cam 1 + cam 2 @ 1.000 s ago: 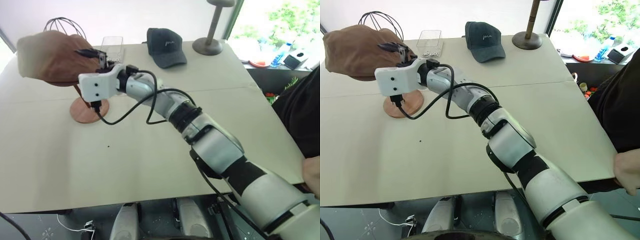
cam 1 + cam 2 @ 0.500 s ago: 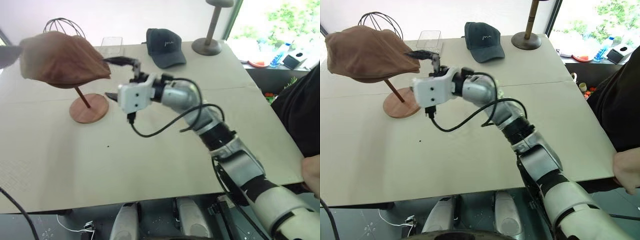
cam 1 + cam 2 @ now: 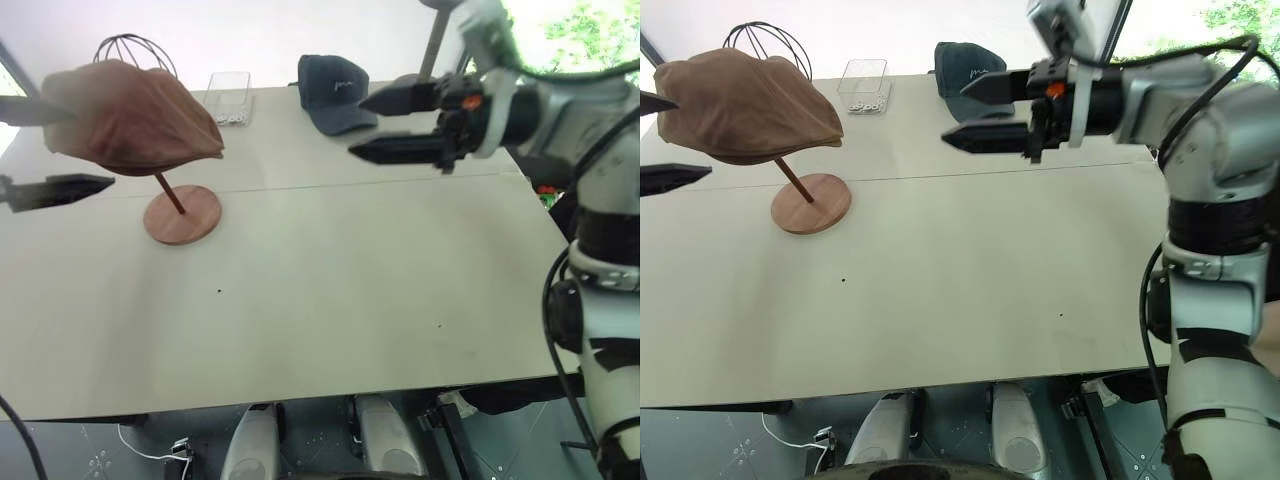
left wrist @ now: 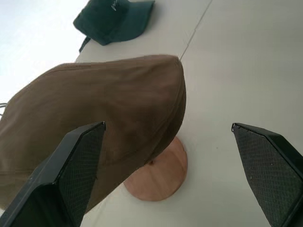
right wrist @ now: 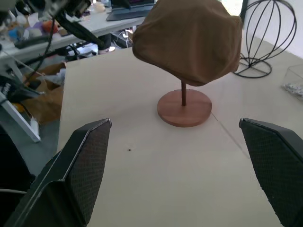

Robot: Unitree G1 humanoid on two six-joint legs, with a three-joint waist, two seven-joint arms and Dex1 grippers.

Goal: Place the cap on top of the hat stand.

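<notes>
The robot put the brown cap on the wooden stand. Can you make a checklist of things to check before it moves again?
1. Is the cap sitting on the hat stand? Ok: it covers the top, and the rod and round base show under it.
2. Is the right gripper open and away from the cap? Ok: fingers apart, holding nothing, off to the side above the table.
3. Is the left gripper open? Ok: its fingers stand wide apart beside the cap.
4. Is the left gripper touching the cap? Cannot tell: one finger is very close to its edge.
5. Is the stand upright on the table? Ok: its base lies flat.
6. Is the cap centred? Cannot tell.
</notes>
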